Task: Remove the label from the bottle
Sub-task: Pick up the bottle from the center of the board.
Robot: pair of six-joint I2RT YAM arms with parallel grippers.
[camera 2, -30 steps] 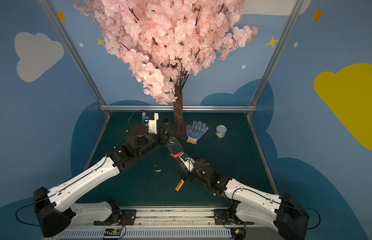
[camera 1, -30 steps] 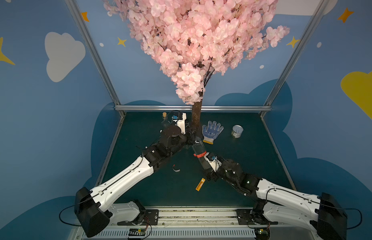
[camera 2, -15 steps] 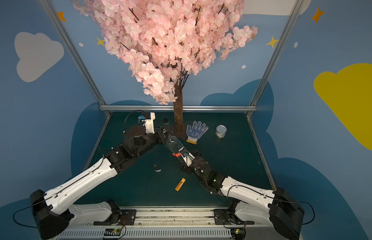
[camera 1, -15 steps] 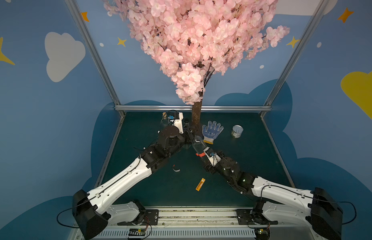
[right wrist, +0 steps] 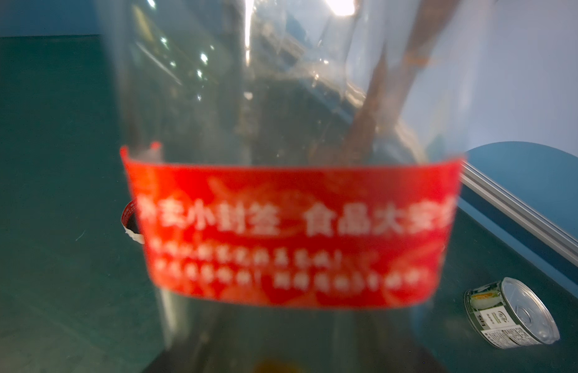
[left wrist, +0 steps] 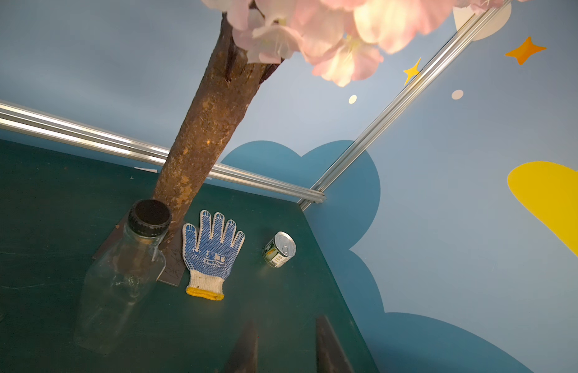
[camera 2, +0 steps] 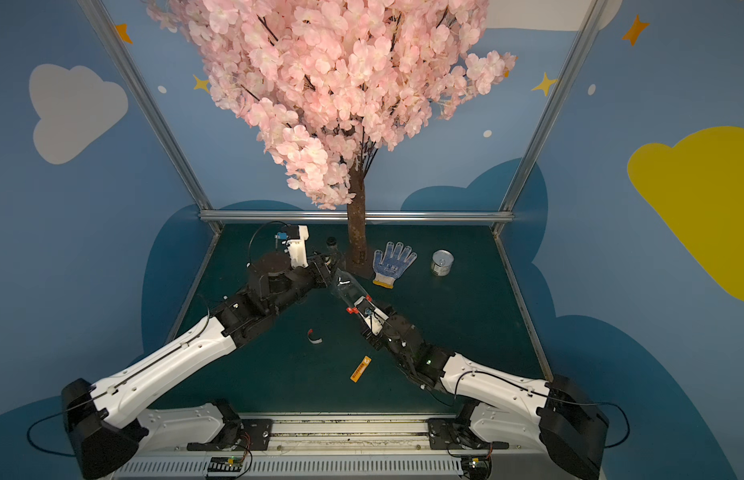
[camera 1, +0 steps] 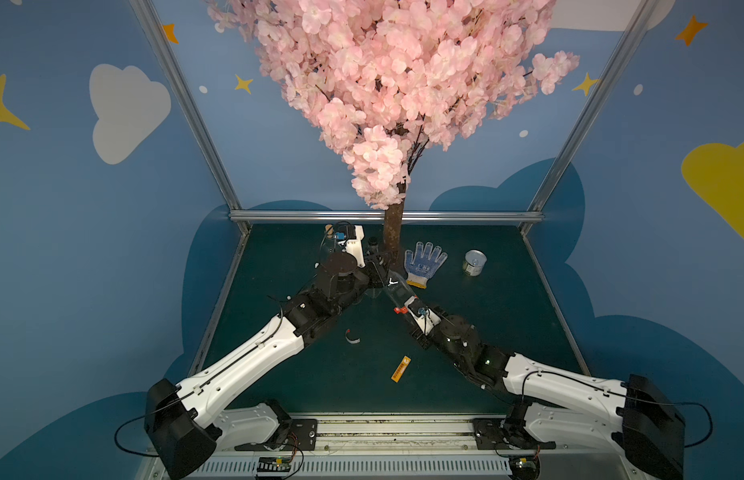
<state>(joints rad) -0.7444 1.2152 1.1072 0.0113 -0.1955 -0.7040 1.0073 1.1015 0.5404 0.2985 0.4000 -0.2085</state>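
Observation:
The clear bottle (camera 1: 397,291) (camera 2: 348,289) runs from beside my left gripper (camera 1: 380,272) to my right gripper (camera 1: 405,311). A red label (camera 1: 399,309) bands its end by the right gripper. In the right wrist view the label (right wrist: 290,232) wraps the bottle (right wrist: 281,80), with a curled torn flap (right wrist: 131,222) at one edge. The bottle's foot sits between the right jaws, and blur hides any contact. My left gripper (left wrist: 284,321) has its fingertips slightly apart over bare table. Off to their side, a clear black-capped bottle (left wrist: 126,274) stands by the trunk.
A tree trunk (camera 1: 393,245) rises at the back centre, with a dotted work glove (camera 1: 425,262) and a tin can (camera 1: 474,262) to its right. A torn label scrap (camera 1: 352,336) and an orange strip (camera 1: 400,369) lie on the green table. A small corked bottle (camera 1: 329,230) stands behind the left wrist.
My right arm has reached forward, bringing its gripper up to the label end of the bottle. The left gripper has shifted slightly leftward. The bottle has shifted and tilted a little.

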